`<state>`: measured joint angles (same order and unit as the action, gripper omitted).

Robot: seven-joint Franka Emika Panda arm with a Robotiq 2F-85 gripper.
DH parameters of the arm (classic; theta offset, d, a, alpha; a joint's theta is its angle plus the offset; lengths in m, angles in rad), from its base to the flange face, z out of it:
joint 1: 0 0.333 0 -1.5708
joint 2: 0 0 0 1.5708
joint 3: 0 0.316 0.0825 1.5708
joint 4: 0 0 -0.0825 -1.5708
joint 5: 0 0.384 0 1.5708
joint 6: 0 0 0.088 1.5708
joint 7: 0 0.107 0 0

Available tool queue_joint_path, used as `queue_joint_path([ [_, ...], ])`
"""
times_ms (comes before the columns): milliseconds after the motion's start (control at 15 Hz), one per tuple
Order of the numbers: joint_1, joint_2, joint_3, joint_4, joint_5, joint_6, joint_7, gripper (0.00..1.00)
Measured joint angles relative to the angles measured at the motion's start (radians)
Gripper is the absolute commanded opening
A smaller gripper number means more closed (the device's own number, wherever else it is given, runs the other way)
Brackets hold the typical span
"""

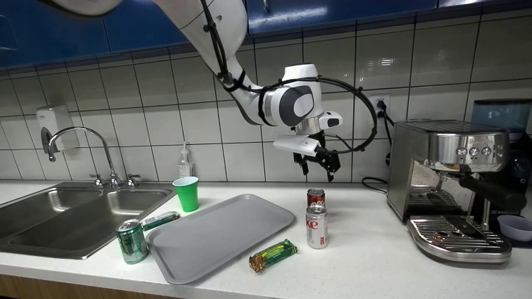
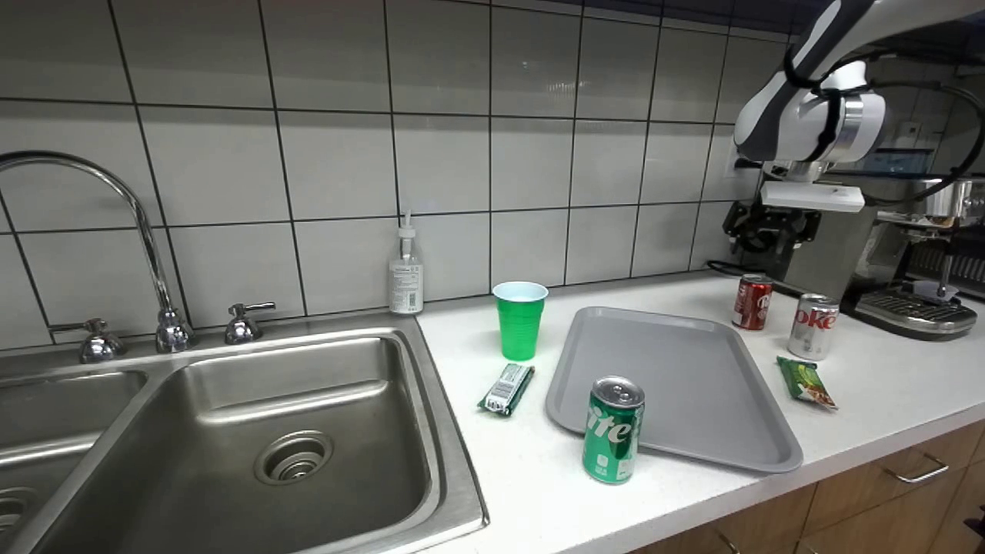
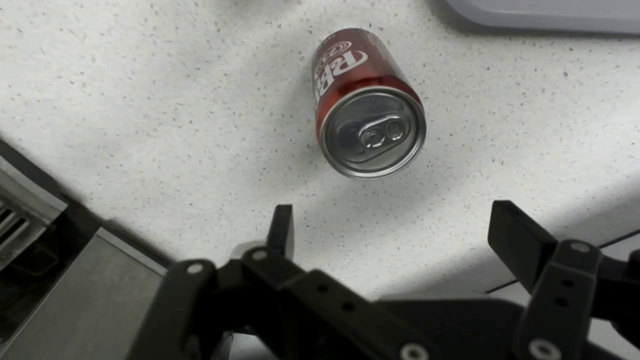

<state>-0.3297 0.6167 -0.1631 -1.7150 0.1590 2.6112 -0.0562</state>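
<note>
In an exterior view we see glossy blue cupboards (image 1: pixel 353 10) across the top and, only here, a plastic dispenser (image 1: pixel 58 124) at left. In an exterior view we alone get the steel sink (image 2: pixel 452 462) with its round drain (image 2: pixel 294 459), lower left, plus an upright red can (image 2: pixel 752 302) at right. In the wrist view we look down on its ringed metal lid (image 3: pixel 372 132), upper centre, on the speckled table (image 3: pixel 175 125), while below it the black gripper (image 3: pixel 393 215) is spread wide, apart from the can.

Illumination is moderate and diffuse. In the wrist view, soft shadows lie beside the red can (image 3: pixel 367 100). In an exterior view, glare streaks the blue cabinet (image 1: pixel 341 11) above it; small reflections mark the wall tiles (image 1: pixel 384 62) behind it.
</note>
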Motion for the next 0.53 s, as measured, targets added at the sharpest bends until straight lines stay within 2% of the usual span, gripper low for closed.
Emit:
queue_joint_path([
  [533, 0.01, -0.105, 0.009, -0.134, 0.0, 0.006, -0.001, 1.0],
])
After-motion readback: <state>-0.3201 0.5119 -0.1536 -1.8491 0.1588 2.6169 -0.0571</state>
